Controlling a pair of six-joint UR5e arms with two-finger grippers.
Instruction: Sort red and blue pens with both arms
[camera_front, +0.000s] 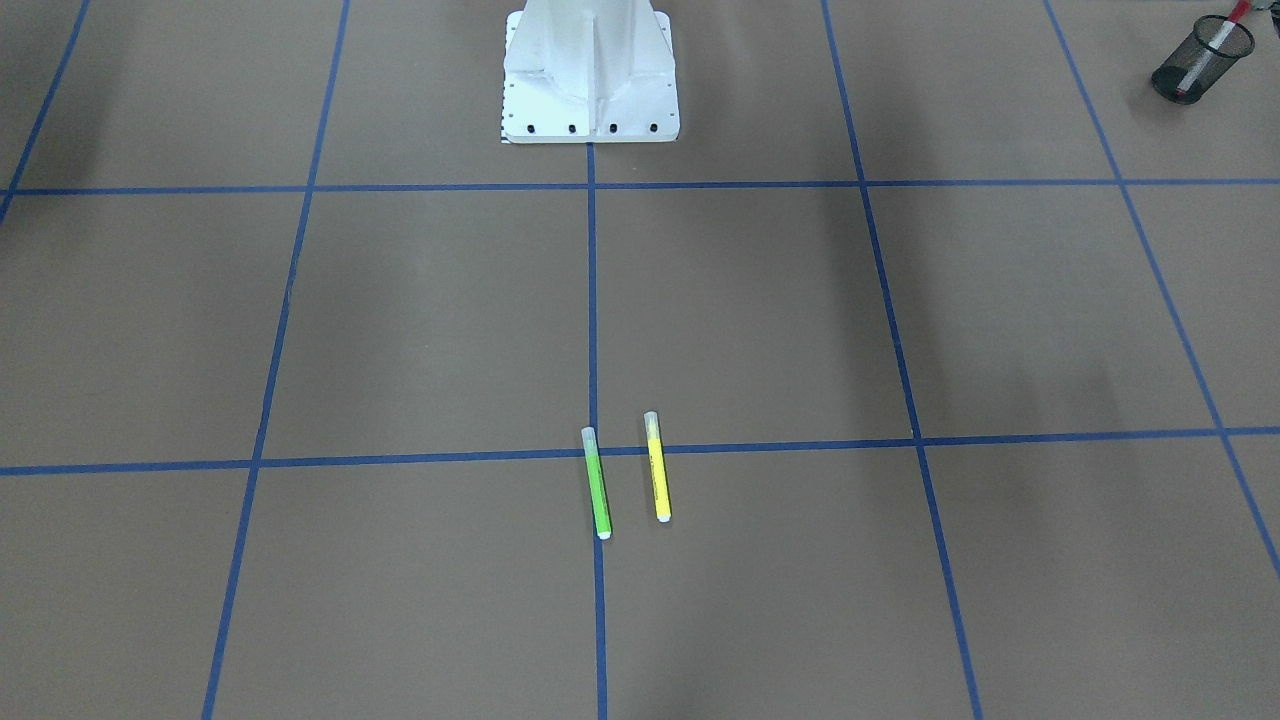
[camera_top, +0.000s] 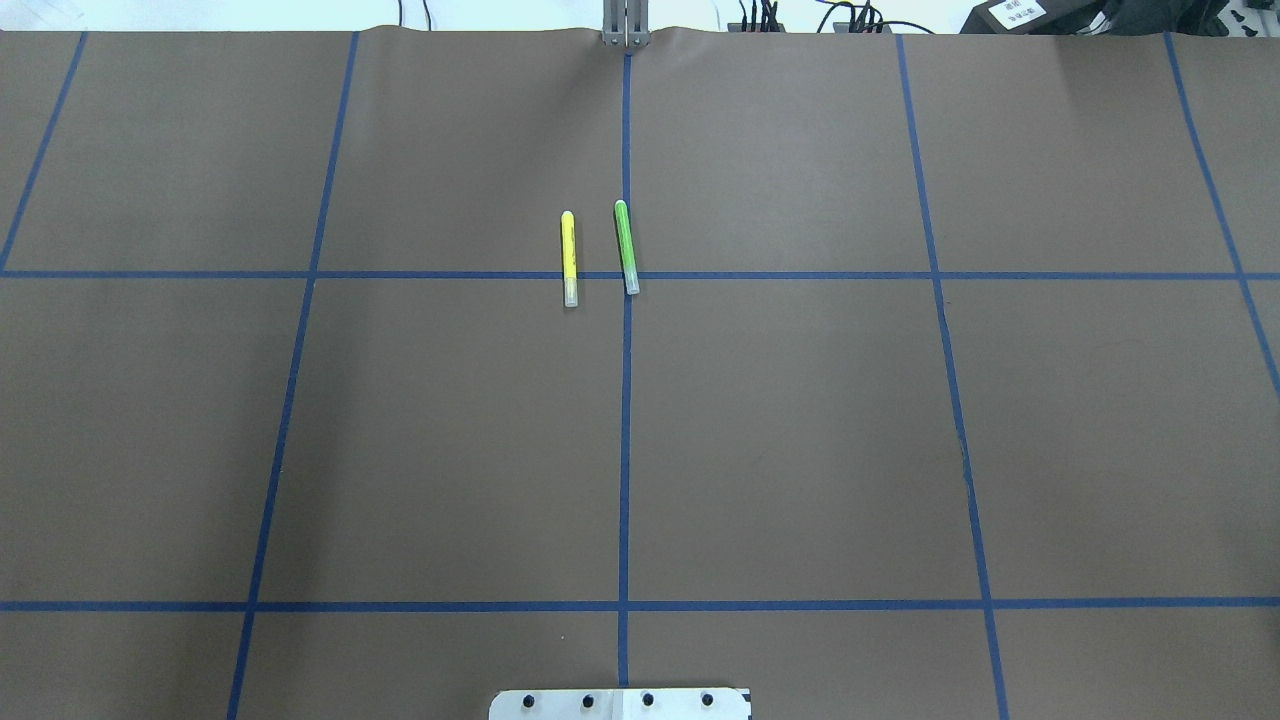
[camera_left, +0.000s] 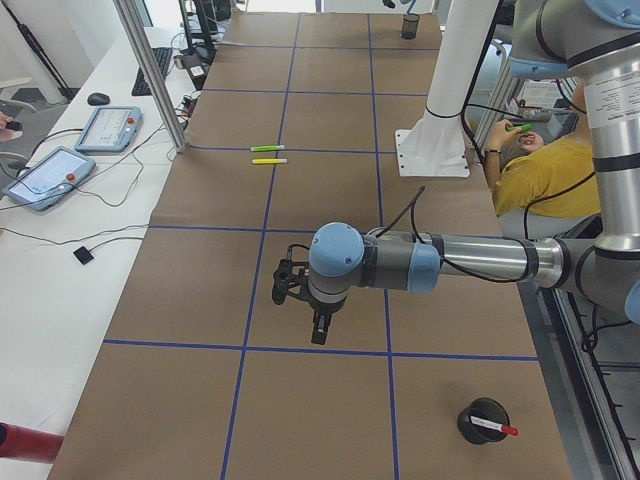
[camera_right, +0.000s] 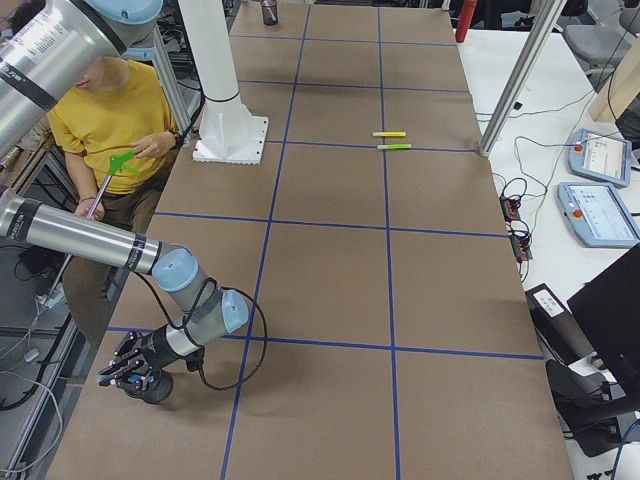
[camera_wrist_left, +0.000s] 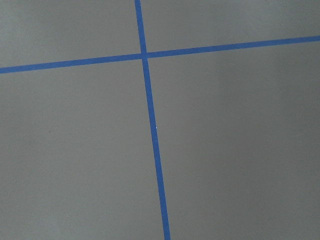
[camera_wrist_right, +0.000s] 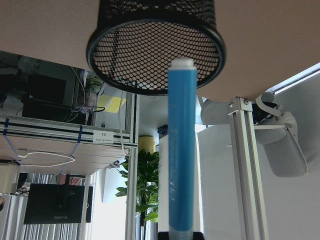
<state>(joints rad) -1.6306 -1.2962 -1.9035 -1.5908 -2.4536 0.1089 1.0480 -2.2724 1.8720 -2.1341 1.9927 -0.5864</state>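
Risk lies in the drop: the right pincer (camera_right: 128, 374), lower left in the right-side view, is clamped on the blue pen (camera_wrist_right: 181, 150), whose tip points near the mesh cup (camera_wrist_right: 155, 45) rim. Released off-centre, it could glance off. The red pen (camera_front: 1207, 52) stands in the second cup (camera_front: 1176, 80). Whether the left pincer (camera_left: 317, 326) is apart or together, I cannot tell.

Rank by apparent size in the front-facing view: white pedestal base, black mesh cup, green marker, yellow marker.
1. white pedestal base
2. black mesh cup
3. green marker and yellow marker, which look alike, so unranked
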